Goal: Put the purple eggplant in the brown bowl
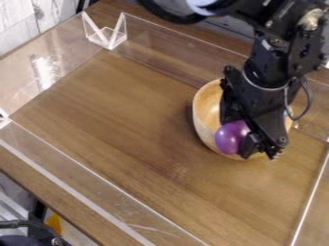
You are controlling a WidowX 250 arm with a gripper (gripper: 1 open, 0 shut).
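One black pincer (249, 142) grips the purple eggplant (233, 137), apparently over the brown bowl (206, 109), which the arm partly hides. A clear wire-like stand (107, 32) is well apart.

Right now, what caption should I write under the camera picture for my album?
The gripper has the eggplant at the bowl.

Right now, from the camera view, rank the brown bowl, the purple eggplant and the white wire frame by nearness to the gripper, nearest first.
1. Purple eggplant: right at the jaws.
2. Brown bowl: just beyond, around and behind the eggplant in this view.
3. White wire frame: far off, at the image's upper left.
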